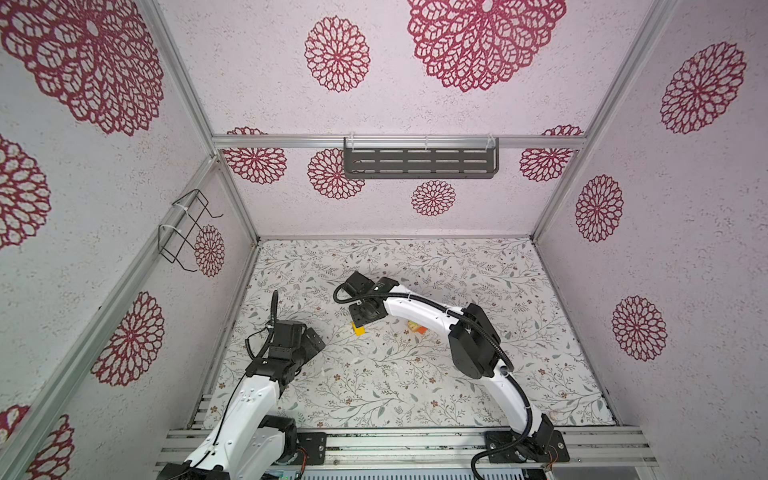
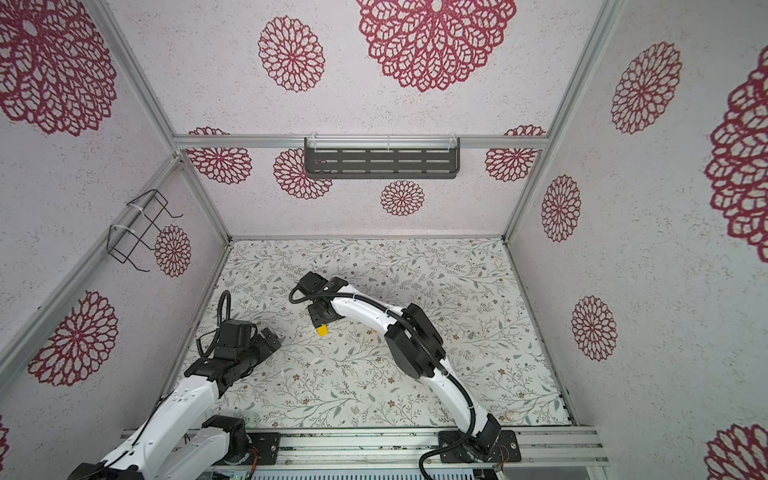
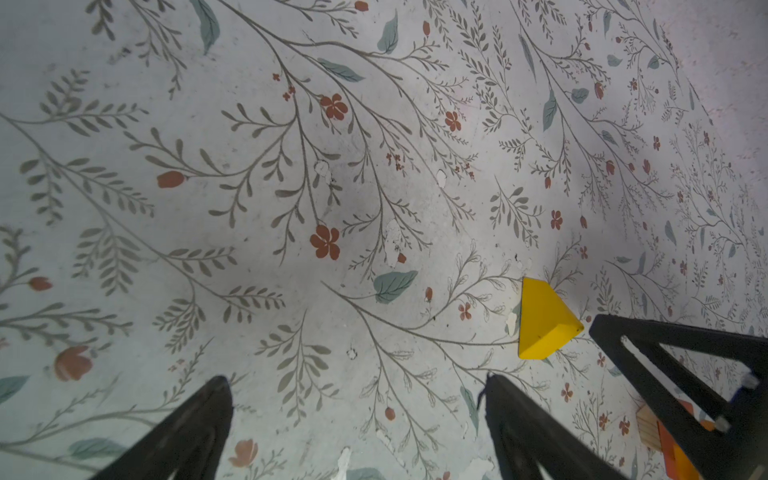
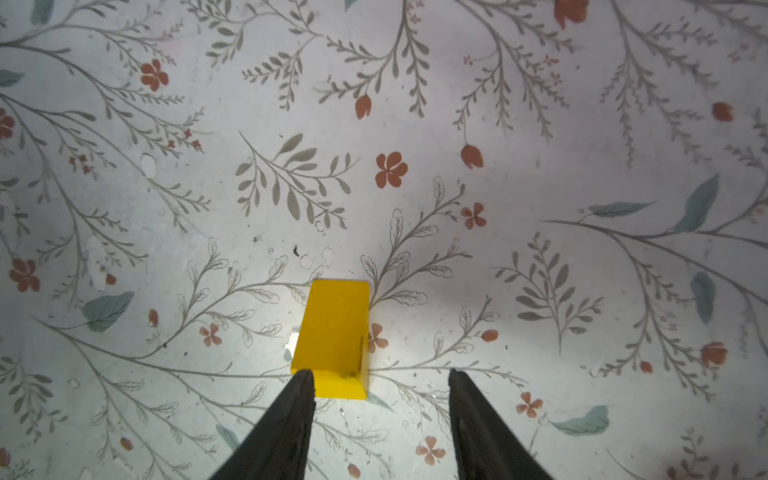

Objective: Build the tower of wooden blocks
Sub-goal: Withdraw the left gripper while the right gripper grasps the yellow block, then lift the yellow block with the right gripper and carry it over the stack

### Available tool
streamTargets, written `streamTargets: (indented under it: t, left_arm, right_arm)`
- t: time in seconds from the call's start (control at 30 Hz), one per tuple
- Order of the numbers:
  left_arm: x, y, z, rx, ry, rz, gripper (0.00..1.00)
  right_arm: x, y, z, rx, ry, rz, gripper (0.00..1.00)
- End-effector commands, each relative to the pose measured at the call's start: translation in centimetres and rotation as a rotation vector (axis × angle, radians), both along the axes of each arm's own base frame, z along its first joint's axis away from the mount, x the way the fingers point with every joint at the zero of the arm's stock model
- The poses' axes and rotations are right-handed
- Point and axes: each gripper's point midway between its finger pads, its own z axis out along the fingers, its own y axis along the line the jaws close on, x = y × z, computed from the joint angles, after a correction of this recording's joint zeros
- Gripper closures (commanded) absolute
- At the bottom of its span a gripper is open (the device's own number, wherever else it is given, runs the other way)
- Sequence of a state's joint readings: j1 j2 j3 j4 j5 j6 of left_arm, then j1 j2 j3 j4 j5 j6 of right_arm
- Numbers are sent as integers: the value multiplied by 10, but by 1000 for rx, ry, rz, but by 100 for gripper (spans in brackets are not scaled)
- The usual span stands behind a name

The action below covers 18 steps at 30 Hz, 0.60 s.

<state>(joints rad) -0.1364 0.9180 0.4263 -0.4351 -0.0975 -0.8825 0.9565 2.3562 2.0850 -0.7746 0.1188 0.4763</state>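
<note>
A yellow triangular wood block lies on the floral desk, close to one fingertip of the right gripper, whose fingers are parted and empty. The left gripper is near the block, fingers wide. An orange-and-tan wood block stack sits near the block.

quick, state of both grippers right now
left gripper: open, holding nothing
right gripper: open, holding nothing; the yellow block lies close to one fingertip, not clamped
</note>
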Motion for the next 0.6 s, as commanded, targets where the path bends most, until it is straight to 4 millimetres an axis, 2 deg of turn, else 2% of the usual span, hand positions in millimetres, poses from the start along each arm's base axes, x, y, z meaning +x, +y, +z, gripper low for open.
streamTargets:
  t: [0.0, 0.33, 0.57]
  left_arm:
    - [8, -1, 0, -6, -27, -8, 3]
    - [8, 1, -1, -8, -29, -7, 3]
    - [9, 1, -1, -9, -25, -5, 3]
  right_arm:
    - [1, 11, 9, 42, -12, -24, 44]
    - [-6, 21, -9, 52, 23, -10, 42]
    - [-6, 25, -9, 64, 24, 0, 42]
